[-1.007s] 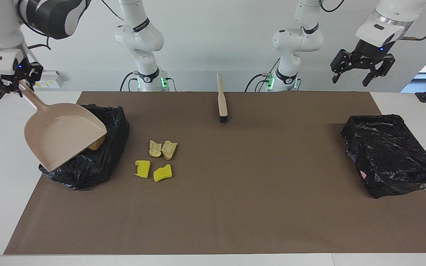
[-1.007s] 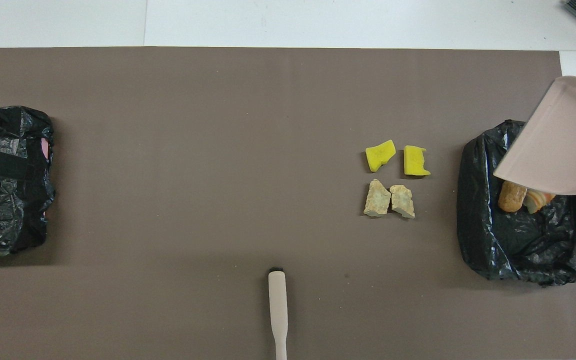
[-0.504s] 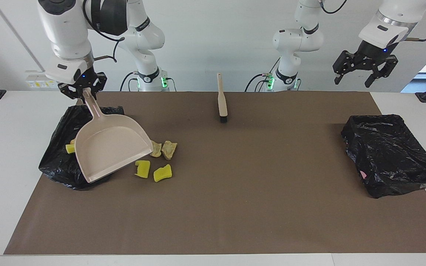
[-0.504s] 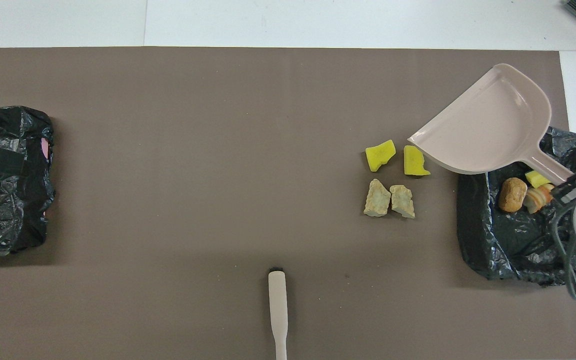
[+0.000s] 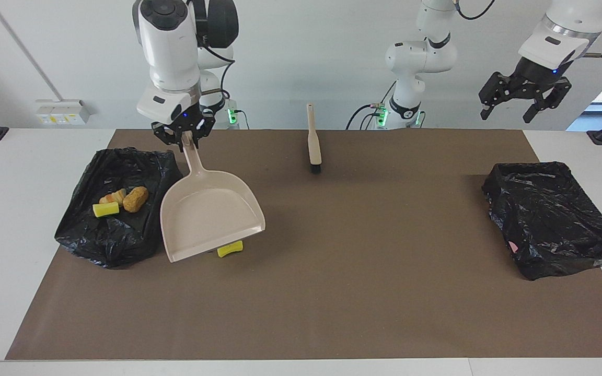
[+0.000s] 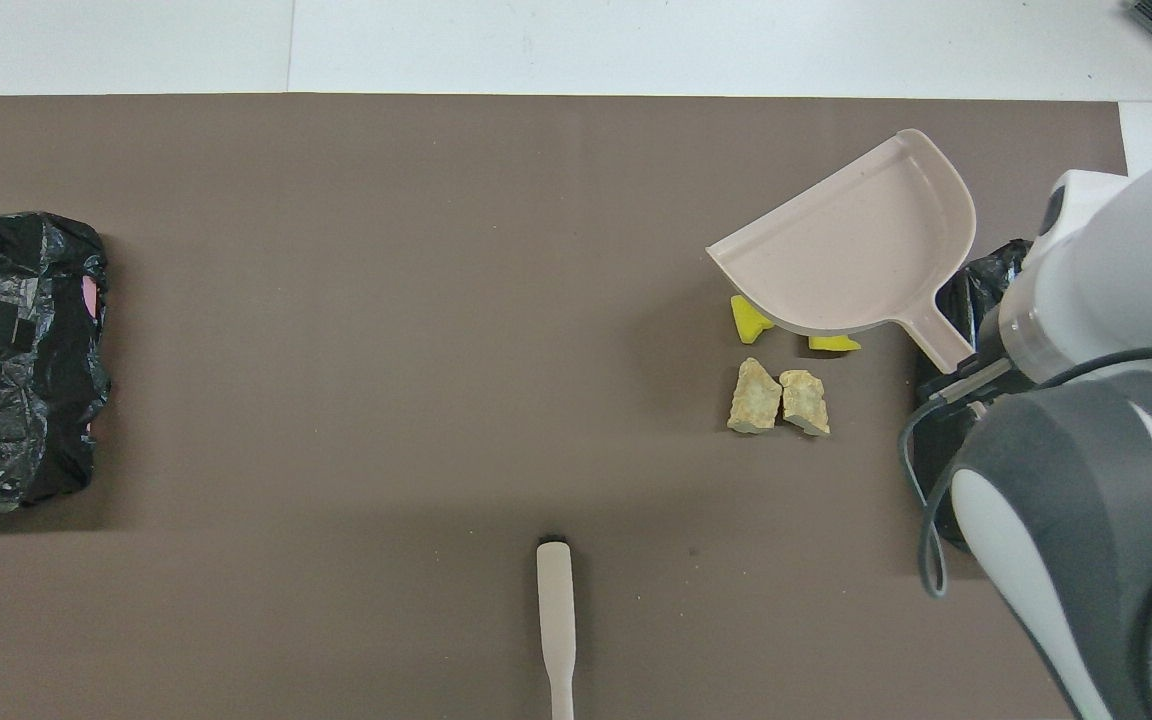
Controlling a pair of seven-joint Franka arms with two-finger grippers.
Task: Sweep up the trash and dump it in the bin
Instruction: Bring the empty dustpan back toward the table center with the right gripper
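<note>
Beige plastic dustpan (image 5: 209,215) swung from black-bagged bin (image 5: 115,237) at frame left toward centre, clamped in right gripper (image 5: 184,137); yellow and tan scraps (image 6: 778,398) directly beneath. Left gripper (image 5: 525,96) open, waiting upper right.

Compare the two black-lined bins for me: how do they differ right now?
The bin at the right arm's end holds three scraps: one yellow, two brown. The bin at the left arm's end shows only a small pink bit at its edge. The first has the raised dustpan beside it; the second stands alone. Both are lined in crinkled black plastic.
</note>
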